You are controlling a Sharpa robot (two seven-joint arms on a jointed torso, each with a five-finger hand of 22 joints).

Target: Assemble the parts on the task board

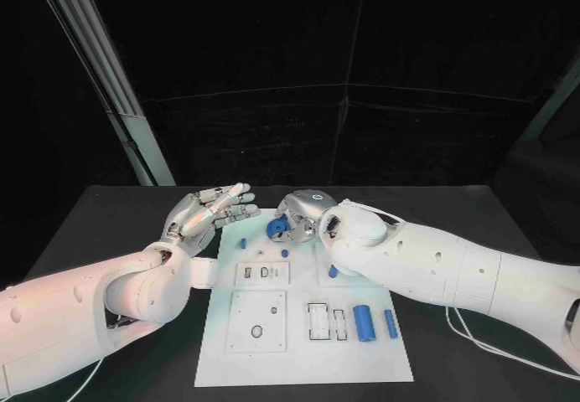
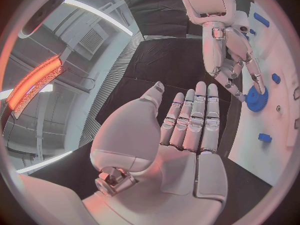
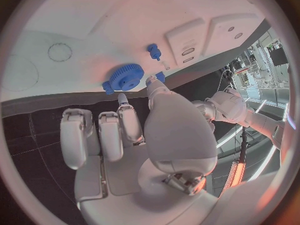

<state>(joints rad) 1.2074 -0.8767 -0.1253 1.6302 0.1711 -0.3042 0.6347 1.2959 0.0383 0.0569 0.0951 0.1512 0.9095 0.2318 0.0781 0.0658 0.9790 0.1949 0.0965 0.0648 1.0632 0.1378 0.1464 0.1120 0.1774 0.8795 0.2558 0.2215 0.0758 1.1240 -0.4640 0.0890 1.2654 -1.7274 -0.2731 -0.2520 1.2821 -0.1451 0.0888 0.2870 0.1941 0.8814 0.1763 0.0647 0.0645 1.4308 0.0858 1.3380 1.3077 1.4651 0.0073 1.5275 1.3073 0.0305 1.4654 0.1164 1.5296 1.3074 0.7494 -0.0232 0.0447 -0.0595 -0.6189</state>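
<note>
- The task board [image 1: 302,352] lies flat in the middle of the black table [image 1: 109,218], its long side running from near to far, so both arms can reach it.
- The right hand [image 1: 305,216] hangs over the board's far end, bent down toward the blue gear [image 1: 278,228]. In the left wrist view a fingertip [image 2: 257,80] rests on or just above the gear [image 2: 256,99]; I cannot tell whether it grips it, so the hand's state stays unsure. It is probably seating or turning the gear on its post.
- The left hand [image 1: 208,213] is held up off the board's far left corner, its fingers straight, close together and holding nothing. It seems parked there to keep out of the right hand's way.
- Two blue cylinders [image 1: 363,322] lie side by side on the board's near right part, the thicker to the left, probably waiting their turn.
- Small blue pegs [image 1: 242,244] stand near the gear at the far end; another small blue piece [image 1: 333,271] sits by the right forearm.
</note>
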